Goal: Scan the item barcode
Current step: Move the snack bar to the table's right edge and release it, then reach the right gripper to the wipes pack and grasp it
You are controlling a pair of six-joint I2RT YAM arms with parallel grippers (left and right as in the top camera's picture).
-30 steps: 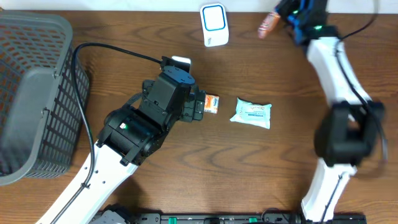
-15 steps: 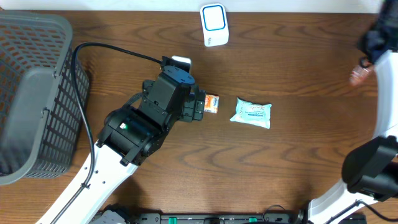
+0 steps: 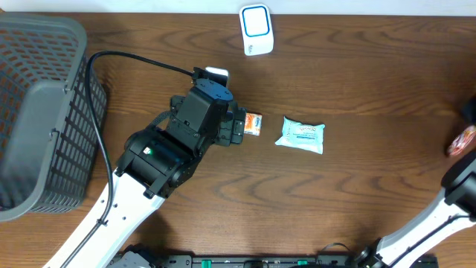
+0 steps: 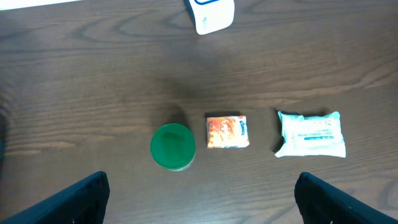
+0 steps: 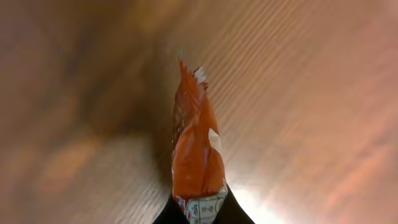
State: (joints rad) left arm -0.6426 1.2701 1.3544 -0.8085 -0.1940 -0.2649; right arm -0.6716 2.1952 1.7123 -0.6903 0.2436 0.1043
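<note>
Wood-grain tabletop (image 3: 357,67) seen overhead carries a gray mesh basket (image 3: 37,112), a white scanner (image 3: 255,30), a small orange box (image 3: 253,123) and a soft wipes pack (image 3: 301,135); a crinkled orange packet (image 3: 461,141) shows at the right edge; only the left wrist view shows a round green lid (image 4: 173,146), with the left gripper (image 4: 202,190) spread wide and empty; the right wrist view shows the right gripper (image 5: 200,214) pinching the packet's lower end.

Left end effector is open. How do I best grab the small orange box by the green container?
Come straight down on the small orange cardboard box, lying flat, and pinch its long edges, far and near in the wrist view. The round green container sits close to one short end and the white wipes pack flanks the other, so long edges likely leave more room.
</note>
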